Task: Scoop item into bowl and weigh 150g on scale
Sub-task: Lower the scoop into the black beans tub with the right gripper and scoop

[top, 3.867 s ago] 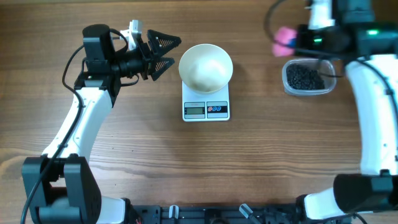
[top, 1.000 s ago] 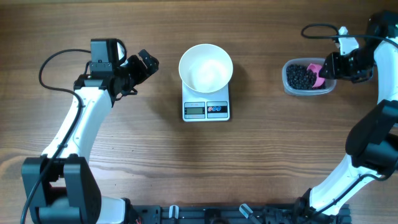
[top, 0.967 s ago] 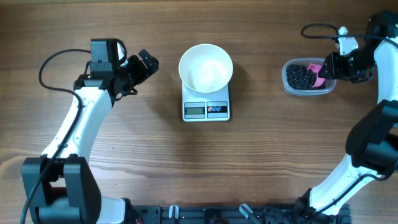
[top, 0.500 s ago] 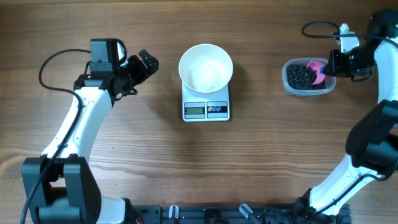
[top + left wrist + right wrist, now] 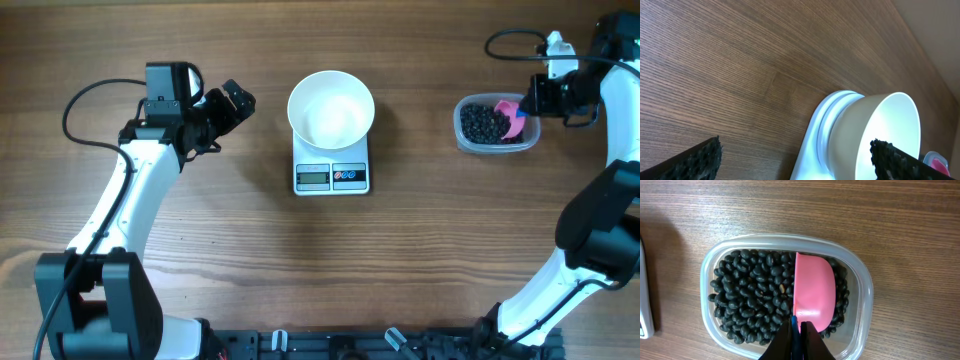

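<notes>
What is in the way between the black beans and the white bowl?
Nothing visible. Only bare table lies between the tub of beans and the bowl on the scale. The right gripper holds the pink scoop in the beans.

- One white bowl [image 5: 331,108].
- One scale [image 5: 332,177].
- One clear tub [image 5: 461,128].
- One pink scoop [image 5: 813,291].
- Many black beans [image 5: 750,300], too many to count, in one heap.
- One left arm [image 5: 130,200], one right arm [image 5: 600,222].
</notes>
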Controlling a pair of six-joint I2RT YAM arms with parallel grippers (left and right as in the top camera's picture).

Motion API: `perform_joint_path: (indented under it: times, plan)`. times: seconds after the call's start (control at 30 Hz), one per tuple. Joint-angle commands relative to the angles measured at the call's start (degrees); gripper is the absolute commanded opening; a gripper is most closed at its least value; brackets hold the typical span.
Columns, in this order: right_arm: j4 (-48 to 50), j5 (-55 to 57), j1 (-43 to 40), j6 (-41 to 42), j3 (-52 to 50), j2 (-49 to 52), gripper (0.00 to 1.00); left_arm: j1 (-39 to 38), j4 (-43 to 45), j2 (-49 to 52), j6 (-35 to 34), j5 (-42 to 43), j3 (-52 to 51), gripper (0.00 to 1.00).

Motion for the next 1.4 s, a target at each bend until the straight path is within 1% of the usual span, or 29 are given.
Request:
perform_joint_path:
  times: [0.0,0.1,0.13,0.2,0.23,0.27,0.33,0.37,0.4,0.43,0.47,0.5,0.57,0.63,0.67,0.7,0.77,0.9,1.07,1.13,1.17,1.23,1.27,1.3,1.37]
  plan:
    - [0.85,-1.16,1.07,0.04,-0.33,0.07,0.04,0.11,-0.04,-0.46,1.36,-0.90,0.28,1.00]
    - [-0.35,-1.03,4.11,0.13,-0.33,0.07,0.04,0.11,-0.04,-0.46,1.36,-0.90,0.28,1.00]
    - [-0.44,0.07,5.09,1.38,-0.33,0.07,0.04,0.11,-0.04,-0.46,1.36,-0.92,0.28,1.00]
    - [0.39,7.26,6.14,4.57,-0.33,0.07,0.05,0.11,-0.04,-0.46,1.36,-0.92,0.28,1.00]
    - [0.48,8.07,6.14,4.48,-0.33,0.07,0.06,0.11,-0.04,-0.46,1.36,-0.90,0.28,1.00]
    - [0.50,8.04,6.12,4.35,-0.33,0.07,0.17,0.11,-0.04,-0.46,1.36,-0.92,0.28,1.00]
    - [0.48,8.04,6.12,4.28,-0.33,0.07,0.29,0.11,-0.04,-0.46,1.36,-0.92,0.28,1.00]
    - [0.35,8.04,6.12,4.28,-0.33,0.07,0.32,0.11,-0.04,-0.46,1.36,-0.92,0.28,1.00]
    - [0.07,8.07,6.14,4.31,-0.33,0.07,0.33,0.11,-0.04,-0.46,1.36,-0.90,0.28,1.00]
    - [-0.22,8.11,6.12,4.28,-0.33,0.07,0.25,0.11,-0.04,-0.46,1.36,-0.92,0.28,1.00]
    - [-0.22,8.50,6.14,4.28,-0.33,0.07,0.14,0.11,-0.04,-0.46,1.36,-0.92,0.28,1.00]
    - [-0.22,9.51,6.14,4.31,-0.33,0.07,0.09,0.11,-0.04,-0.46,1.36,-0.92,0.28,1.00]
    - [-0.22,12.72,6.12,4.35,-0.33,0.07,0.05,0.11,-0.04,-0.46,1.36,-0.90,0.28,1.00]
    - [-0.15,15.65,6.12,4.35,-0.33,0.07,0.07,0.11,-0.04,-0.46,1.36,-0.92,0.28,1.00]
    - [0.00,15.65,6.12,4.35,-0.31,0.07,0.18,0.11,-0.04,-0.46,1.36,-0.90,0.28,1.00]
    - [-0.02,15.45,6.14,4.33,-0.31,0.07,0.20,0.11,-0.04,-0.46,1.36,-0.92,0.28,1.00]
    - [-0.52,12.85,6.14,4.35,-0.02,0.04,0.21,0.11,-0.04,-0.46,1.36,-0.92,0.28,1.00]
    - [-2.54,12.46,6.14,4.39,2.29,0.04,0.24,0.11,-0.04,-0.46,1.36,-0.90,0.28,1.00]
    - [-2.86,12.48,6.12,4.37,3.06,-0.70,0.33,0.11,-0.04,-0.46,1.36,-0.90,0.28,1.00]
    - [-3.15,12.48,6.14,4.55,3.04,-0.70,0.35,0.11,-0.04,-0.46,1.36,-0.92,0.28,1.00]
    - [-3.98,12.48,6.12,4.55,3.04,-0.70,0.31,0.11,-0.04,-0.46,1.36,-0.90,0.28,1.00]
    - [-4.48,13.09,6.12,4.52,3.04,-0.70,0.30,0.11,-0.04,-0.46,1.36,-0.90,0.28,1.00]
    - [-4.48,14.12,6.12,4.55,3.04,-0.70,0.27,0.11,-0.04,-0.46,1.36,-0.90,0.28,1.00]
    - [-4.04,14.40,6.12,4.52,3.04,-0.70,0.19,0.11,-0.04,-0.46,1.36,-0.90,0.28,1.00]
    - [-3.48,13.90,6.14,4.57,3.04,-0.70,0.10,0.11,-0.04,-0.46,1.36,-0.90,0.28,1.00]
